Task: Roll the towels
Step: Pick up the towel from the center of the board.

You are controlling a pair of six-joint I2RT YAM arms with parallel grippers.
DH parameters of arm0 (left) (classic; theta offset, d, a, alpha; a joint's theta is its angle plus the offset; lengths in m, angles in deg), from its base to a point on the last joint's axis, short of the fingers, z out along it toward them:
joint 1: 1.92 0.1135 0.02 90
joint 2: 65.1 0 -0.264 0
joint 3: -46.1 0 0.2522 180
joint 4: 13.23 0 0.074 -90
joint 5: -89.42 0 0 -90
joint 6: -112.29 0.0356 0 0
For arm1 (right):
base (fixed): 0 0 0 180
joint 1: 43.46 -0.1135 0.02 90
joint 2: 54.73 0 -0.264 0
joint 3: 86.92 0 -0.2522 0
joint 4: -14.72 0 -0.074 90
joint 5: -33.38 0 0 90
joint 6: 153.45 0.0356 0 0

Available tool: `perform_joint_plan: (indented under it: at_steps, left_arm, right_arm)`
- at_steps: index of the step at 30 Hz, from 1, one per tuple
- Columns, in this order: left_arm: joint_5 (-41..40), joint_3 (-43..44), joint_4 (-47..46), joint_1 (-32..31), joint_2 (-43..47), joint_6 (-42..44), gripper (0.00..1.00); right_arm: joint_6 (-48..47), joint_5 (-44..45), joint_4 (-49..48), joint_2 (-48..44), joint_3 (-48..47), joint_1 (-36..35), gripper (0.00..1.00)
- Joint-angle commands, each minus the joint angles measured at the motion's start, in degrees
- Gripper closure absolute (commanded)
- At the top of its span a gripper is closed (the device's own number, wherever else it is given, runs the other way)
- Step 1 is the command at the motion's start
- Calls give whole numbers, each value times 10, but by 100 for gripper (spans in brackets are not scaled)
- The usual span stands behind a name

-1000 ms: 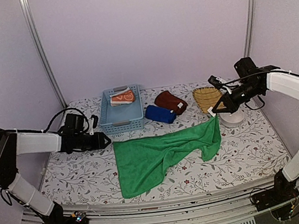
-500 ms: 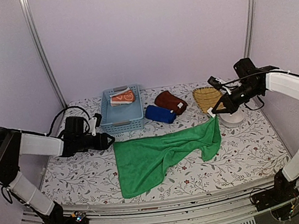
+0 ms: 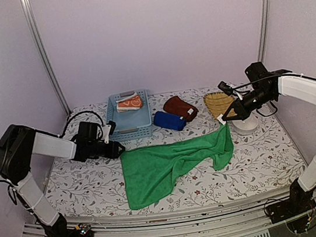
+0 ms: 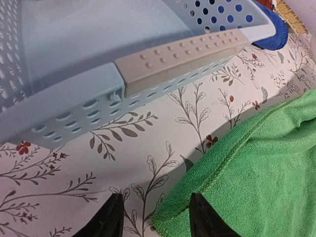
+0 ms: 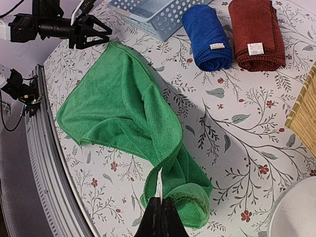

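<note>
A green towel [image 3: 170, 164] lies spread and rumpled on the flowered table. My right gripper [image 3: 224, 120] is shut on its right corner by the white label [image 5: 159, 185] and holds that corner up; the pinch is at the right gripper [image 5: 160, 217]. My left gripper [image 3: 118, 150] is open and low at the towel's far-left corner [image 4: 177, 210]. That corner lies between the left fingers [image 4: 106, 219], the right one over the cloth. Rolled dark blue [image 3: 169, 120] and maroon [image 3: 180, 107] towels lie behind. An orange patterned towel [image 3: 129, 103] sits in the basket.
The light blue plastic basket [image 3: 129, 133] stands just behind my left gripper, its grey handle [image 4: 182, 54] close in the left wrist view. A yellow wicker tray [image 3: 217, 103] and a white round object [image 3: 246, 124] sit under and behind my right gripper.
My left gripper has moved right along the table to the green towel's far-left corner. The right gripper still holds the other corner, almost unmoved.
</note>
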Motion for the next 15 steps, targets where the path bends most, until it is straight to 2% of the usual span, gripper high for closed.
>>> perform_joint_plan:
  at_steps: [1, 6, 10, 15]
  left_arm:
    - [8, 24, 20, -8, -18, 18, 54]
    - [10, 45, 41, -13, -41, 24, 59]
    - [-3, 9, 3, -16, -2, 18, 49]
    - [16, -41, -13, -3, 43, -7, 46]
  right_arm:
    - [2, -9, 2, -1, -8, 1, 98]
    - [2, -9, 1, -1, -9, 1, 98]
    - [3, -11, 0, 0, -6, 2, 98]
    - [3, -15, 0, 2, -8, 4, 98]
